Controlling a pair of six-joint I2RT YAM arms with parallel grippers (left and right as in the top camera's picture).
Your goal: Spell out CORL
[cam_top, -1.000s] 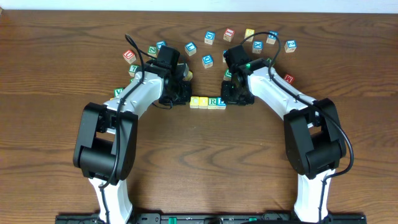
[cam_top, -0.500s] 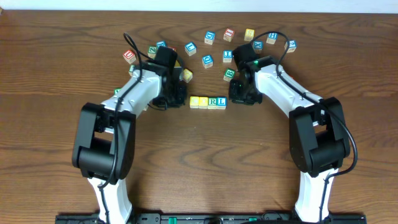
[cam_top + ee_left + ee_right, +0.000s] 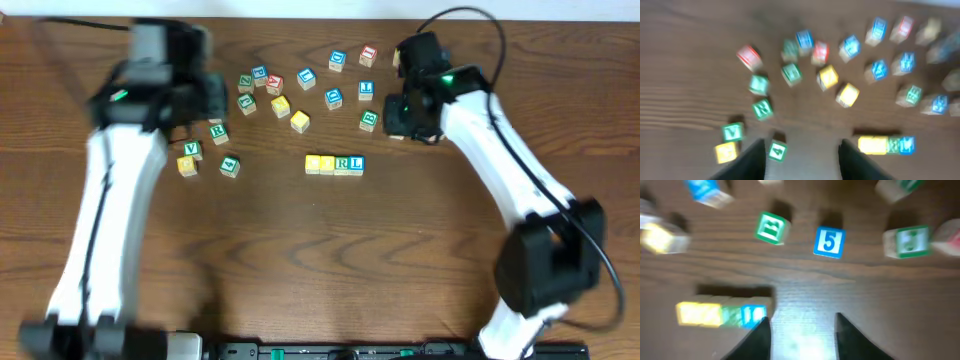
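Note:
The four CORL cubes (image 3: 335,163) lie in a touching row mid-table: two plain yellow tops, a green R (image 3: 343,163) and a blue L (image 3: 357,163). The row shows blurred at the lower right of the left wrist view (image 3: 885,145) and at the lower left of the right wrist view (image 3: 722,315). My left gripper (image 3: 802,160) is raised high at the far left (image 3: 195,100), open, with loose letter cubes far below its fingers. My right gripper (image 3: 802,337) hovers behind and right of the row (image 3: 410,112), open and empty. Neither touches the row.
Several loose letter cubes are scattered in an arc behind the row, from a green 4 (image 3: 230,166) and a yellow cube (image 3: 187,165) at the left to a blue one (image 3: 366,90) at the back. A blue 5 cube (image 3: 829,242) lies ahead of the right fingers.
Both arms have pulled away from the ends of the row and risen, the left swinging far left and back, the right to the back right. Both jaws have opened. The row has stayed put.

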